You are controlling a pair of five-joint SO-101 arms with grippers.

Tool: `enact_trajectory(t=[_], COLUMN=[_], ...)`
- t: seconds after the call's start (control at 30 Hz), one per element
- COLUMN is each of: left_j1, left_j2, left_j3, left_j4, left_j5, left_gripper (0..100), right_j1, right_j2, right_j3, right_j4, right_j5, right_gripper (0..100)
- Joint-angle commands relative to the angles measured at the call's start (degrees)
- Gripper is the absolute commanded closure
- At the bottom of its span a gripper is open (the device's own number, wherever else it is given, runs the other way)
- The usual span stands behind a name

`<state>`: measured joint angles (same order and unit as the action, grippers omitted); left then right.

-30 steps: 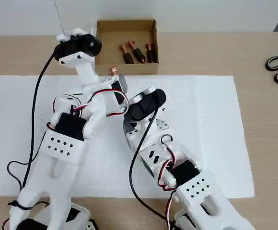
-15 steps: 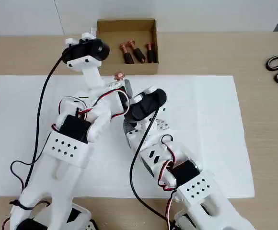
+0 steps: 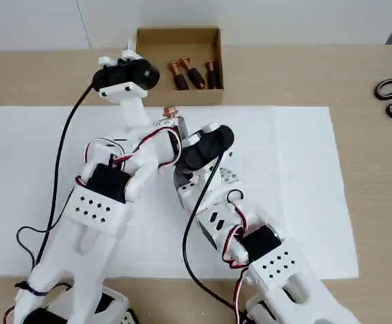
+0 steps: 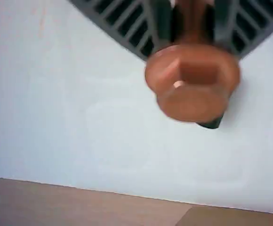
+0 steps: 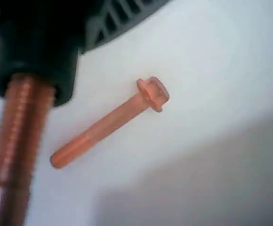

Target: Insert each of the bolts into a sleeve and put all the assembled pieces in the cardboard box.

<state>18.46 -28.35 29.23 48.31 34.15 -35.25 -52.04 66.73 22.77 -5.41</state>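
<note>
Bolt (image 3: pixel 171 110): held just outside the near wall of the cardboard box (image 3: pixel 180 96), head showing from above.
Left jaws: closed on the bolt's shaft, below the head.
Sleeve (image 5: pixel 30 56): black, on a threaded copper shaft; what holds it cannot be told.
Risk: the bolt may be cocked or dropped if the crowded arms are brought into contact.

The left arm (image 3: pixel 125 135) rises from the near left and extends toward the far side, with a black motor joint at its farthest point. From there it bends back toward the centre. Its claw (image 4: pixel 189 21) is closed on a bolt (image 4: pixel 192 82), one dark ribbed finger on each side of the shank. The right arm (image 3: pixel 223 209) lies folded low, angled from the near right toward the centre, its wrist end just beside the left arm.
</note>
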Motion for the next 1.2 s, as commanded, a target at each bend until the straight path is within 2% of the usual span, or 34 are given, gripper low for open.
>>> enact_trajectory(t=[0.0,0.2,0.43,0.67,1.1,1.17], left_j1=[1.2,3.3,3.4,3.5,3.4,3.2], left_j2=[-2.5,-5.8,-10.7,-11.3,-11.6,-11.6], left_j3=[-0.3,-0.1,6.7,10.5,13.1,12.7], left_j4=[-1.1,1.2,0.9,-1.8,-1.7,-1.7], left_j5=[-0.7,-2.1,-4.2,-4.2,-4.2,-4.2], left_gripper=[100,100,100,100,99,95], right_j1=[-0.2,-0.1,-0.1,-0.1,-0.1,-0.1], right_j2=[-1.9,-1.9,-1.9,-1.9,-1.9,-1.9], right_j3=[-0.5,-0.5,-0.5,-0.5,-0.5,-0.5], right_j4=[-1.2,-1.2,-1.3,-1.3,-1.3,-1.3], right_j5=[-0.2,-0.2,-0.2,-0.1,-0.1,-0.1], right_gripper=[99.5,99.5,99.5,99.5,99.5,99.5])
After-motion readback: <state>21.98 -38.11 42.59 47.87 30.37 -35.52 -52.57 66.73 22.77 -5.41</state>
